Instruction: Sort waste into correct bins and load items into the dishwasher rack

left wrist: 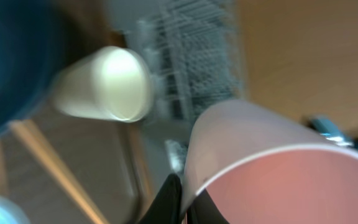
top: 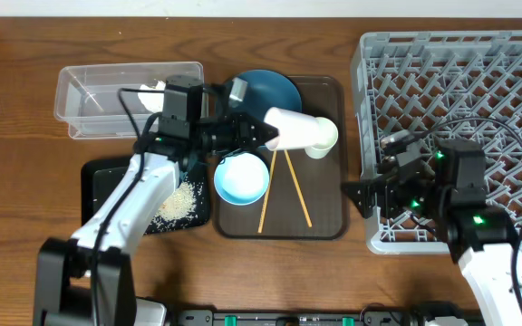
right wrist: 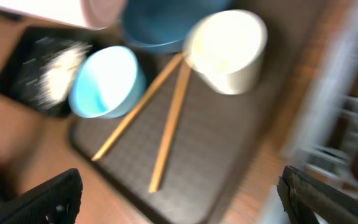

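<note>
I see the left jaws pinching the pink-lined cup (top: pixel 290 127) by its rim, tipped sideways above the brown tray (top: pixel 326 217), just beside the other white cup (top: pixel 323 134); right jaws spread wide, empty, at the rack's (top: pixel 460 81) left edge

the left gripper (top: pixel 268 132) grips a white cup (top: pixel 293 127) held sideways over the brown tray (top: pixel 329 222), its far end above a second cup (top: pixel 323 136) that stands upright on that tray. a dark blue plate (top: pixel 275 86) sits behind them. in front are a light blue bowl (top: pixel 241 179) and two chopsticks (top: pixel 268 192), which meet at the top like an upturned v. beside the brown tray, a black tray (top: pixel 98 181) carries loose rice (top: pixel 178 201). a clear tub (top: pixel 89 100) beyond it holds a white wad (top: pixel 152 86). the right gripper (top: pixel 356 192) hangs empty at the near left edge of the grey rack (top: pixel 460 63).
</note>
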Available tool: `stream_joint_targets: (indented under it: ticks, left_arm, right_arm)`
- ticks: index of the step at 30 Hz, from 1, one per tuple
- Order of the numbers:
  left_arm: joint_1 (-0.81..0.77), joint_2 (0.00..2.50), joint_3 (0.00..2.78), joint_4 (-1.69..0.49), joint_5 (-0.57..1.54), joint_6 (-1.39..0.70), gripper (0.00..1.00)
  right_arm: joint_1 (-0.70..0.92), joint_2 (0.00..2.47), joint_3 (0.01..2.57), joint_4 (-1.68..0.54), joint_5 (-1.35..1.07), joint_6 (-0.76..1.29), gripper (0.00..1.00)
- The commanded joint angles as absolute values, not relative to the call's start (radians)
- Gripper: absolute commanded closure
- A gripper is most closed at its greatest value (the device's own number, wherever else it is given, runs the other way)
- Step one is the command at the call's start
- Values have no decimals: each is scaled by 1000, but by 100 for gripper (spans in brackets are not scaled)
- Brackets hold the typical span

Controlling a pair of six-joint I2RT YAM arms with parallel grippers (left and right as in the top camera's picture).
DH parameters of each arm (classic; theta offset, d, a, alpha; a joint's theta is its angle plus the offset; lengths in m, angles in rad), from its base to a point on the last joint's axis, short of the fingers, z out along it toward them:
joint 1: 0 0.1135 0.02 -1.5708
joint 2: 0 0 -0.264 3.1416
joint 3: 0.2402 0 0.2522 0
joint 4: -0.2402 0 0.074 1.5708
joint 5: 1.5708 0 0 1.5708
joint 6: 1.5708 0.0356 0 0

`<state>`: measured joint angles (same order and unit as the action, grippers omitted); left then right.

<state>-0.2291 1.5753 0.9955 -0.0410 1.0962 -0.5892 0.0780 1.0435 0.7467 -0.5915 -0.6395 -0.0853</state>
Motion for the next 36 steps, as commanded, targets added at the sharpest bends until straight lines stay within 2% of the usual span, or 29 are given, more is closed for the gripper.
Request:
stream_joint_targets:
  ticks: [1, 13, 24, 31, 36]
  left_arm:
    - [-231, 1613, 1010, -17, 1381, -596, 94]
    - [-235, 1635, 1010, -18, 1399, -597, 94]
    - [-270, 1635, 1010, -17, 1403, -621, 94]
    - [-317, 1635, 1010, -17, 1403, -627, 94]
    - [-319, 1635, 1010, -17, 1403, -636, 94]
  right_arm:
    - [103, 1099, 767, -580, -884, -199, 1]
    - [122, 1262, 767, -285, -1195, -244, 1]
    - [177, 1267, 767, -46, -1173, -215, 1]
    - [178, 1268, 767, -11, -1171, -187, 1]
    - [178, 1268, 767, -11, -1171, -187, 6]
